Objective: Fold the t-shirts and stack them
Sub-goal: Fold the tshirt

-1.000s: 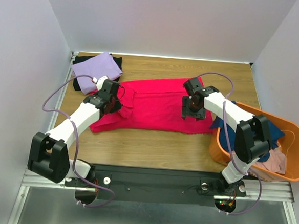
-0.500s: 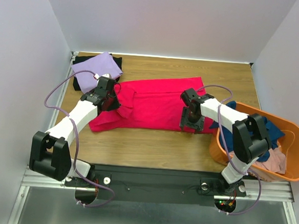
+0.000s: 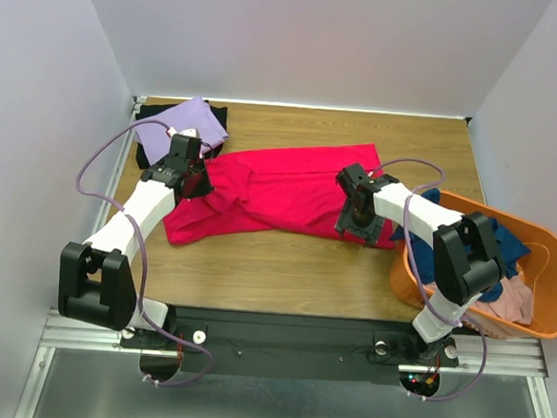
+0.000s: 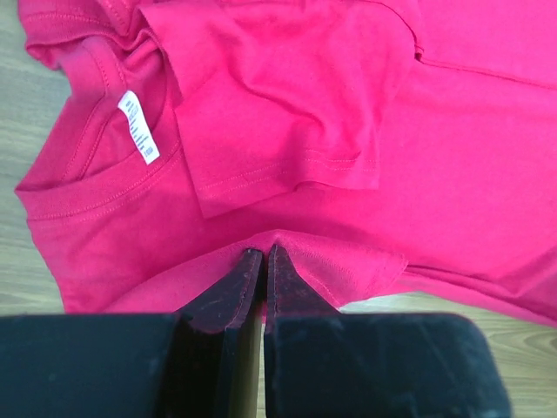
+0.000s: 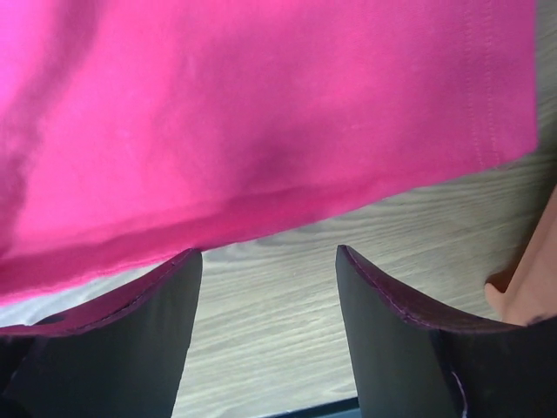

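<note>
One crimson-pink t-shirt (image 3: pixel 289 191), a fold near its collar pinched at the tips of the left gripper (image 4: pixel 264 254), has its hem just ahead of the right gripper (image 5: pixel 266 251), jaws spread wide.

You are getting bright, even light casting soft shadows; the right wrist view is blurring the crimson t-shirt (image 5: pixel 261 104).

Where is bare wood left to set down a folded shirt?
Free: far strip between crimson-pink cloth t-shirt and back wall; near strip before black base rail. Crowded: by the lavender cloth t-shirt, by the orange plastic tub.
</note>
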Robot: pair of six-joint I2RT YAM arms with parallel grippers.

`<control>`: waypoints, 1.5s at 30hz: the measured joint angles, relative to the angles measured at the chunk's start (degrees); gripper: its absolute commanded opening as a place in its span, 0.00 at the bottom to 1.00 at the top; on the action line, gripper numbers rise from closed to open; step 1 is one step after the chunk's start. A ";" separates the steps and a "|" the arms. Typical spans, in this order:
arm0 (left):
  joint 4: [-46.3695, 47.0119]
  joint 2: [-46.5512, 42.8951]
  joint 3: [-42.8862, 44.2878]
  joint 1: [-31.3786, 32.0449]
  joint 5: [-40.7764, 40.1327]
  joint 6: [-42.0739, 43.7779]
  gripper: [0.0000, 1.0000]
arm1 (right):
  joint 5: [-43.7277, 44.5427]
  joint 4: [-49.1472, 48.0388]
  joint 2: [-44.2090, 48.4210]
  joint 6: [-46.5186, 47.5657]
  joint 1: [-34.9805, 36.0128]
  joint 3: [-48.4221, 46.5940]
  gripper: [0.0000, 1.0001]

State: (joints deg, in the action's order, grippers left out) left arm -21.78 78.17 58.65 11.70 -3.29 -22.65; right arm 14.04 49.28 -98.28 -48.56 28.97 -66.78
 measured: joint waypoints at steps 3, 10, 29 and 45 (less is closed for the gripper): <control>0.00 0.00 0.00 -0.44 0.20 1.46 0.00 | 1.36 0.20 0.00 -1.36 0.00 -0.83 0.70; -0.04 0.00 0.00 -2.23 0.24 3.08 0.00 | 5.18 0.48 0.00 -5.90 0.00 -3.19 0.74; 0.15 -0.50 -0.74 -2.47 2.60 4.48 0.00 | 5.46 0.17 -0.35 -20.94 -0.90 4.94 0.74; 0.13 -0.66 -0.94 -2.47 2.89 5.62 0.00 | 8.22 -2.78 3.15 -23.10 -2.91 8.02 0.71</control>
State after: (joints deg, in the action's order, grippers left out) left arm -21.65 77.52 57.71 9.23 -0.40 -17.04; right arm 22.26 46.50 -95.13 -71.66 26.06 -58.76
